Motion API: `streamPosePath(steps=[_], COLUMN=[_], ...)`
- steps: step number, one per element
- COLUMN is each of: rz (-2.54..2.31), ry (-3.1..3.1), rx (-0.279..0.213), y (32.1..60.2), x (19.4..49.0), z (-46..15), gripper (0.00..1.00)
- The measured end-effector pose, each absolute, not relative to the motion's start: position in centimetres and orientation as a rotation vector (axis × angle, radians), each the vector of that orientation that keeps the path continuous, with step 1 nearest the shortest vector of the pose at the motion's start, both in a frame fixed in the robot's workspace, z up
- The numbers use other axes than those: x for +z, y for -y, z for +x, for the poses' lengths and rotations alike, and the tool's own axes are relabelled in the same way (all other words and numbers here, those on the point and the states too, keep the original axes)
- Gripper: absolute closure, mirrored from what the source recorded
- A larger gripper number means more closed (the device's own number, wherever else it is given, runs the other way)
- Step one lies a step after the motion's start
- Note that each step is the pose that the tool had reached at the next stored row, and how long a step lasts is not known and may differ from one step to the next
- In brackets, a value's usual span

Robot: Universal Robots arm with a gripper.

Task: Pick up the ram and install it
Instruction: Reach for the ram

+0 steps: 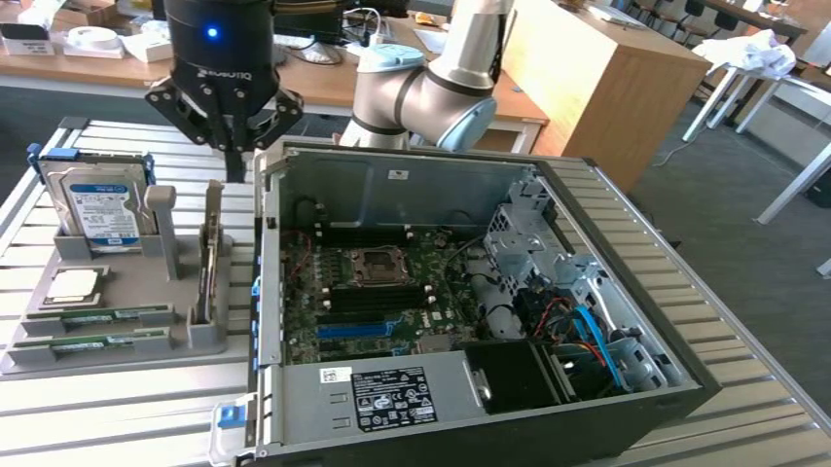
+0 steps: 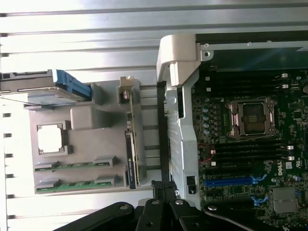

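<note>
Ram, two thin green circuit-board sticks [image 1: 97, 316], lies flat at near left. We see the open black computer case [image 1: 389, 185] right of their grey plastic holder [image 1: 195, 336]; the black pincer [image 1: 234, 173], pressed together and empty, hovers to the right of its upright board [image 1: 212, 233].

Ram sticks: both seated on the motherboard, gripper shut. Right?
No. Both ram sticks lie in the grey holder, not on the motherboard, as the exterior view shows. The gripper is shut.
</note>
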State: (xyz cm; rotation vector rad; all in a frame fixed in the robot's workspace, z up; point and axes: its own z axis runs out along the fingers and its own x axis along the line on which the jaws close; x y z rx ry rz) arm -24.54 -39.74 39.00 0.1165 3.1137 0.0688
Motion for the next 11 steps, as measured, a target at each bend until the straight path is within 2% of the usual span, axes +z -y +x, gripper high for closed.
streamPosePath(steps=[11], rz=[0.116], ry=[-3.114], rx=[0.069], y=[39.7], x=[38.9], z=[-26.6], gripper=[0.9])
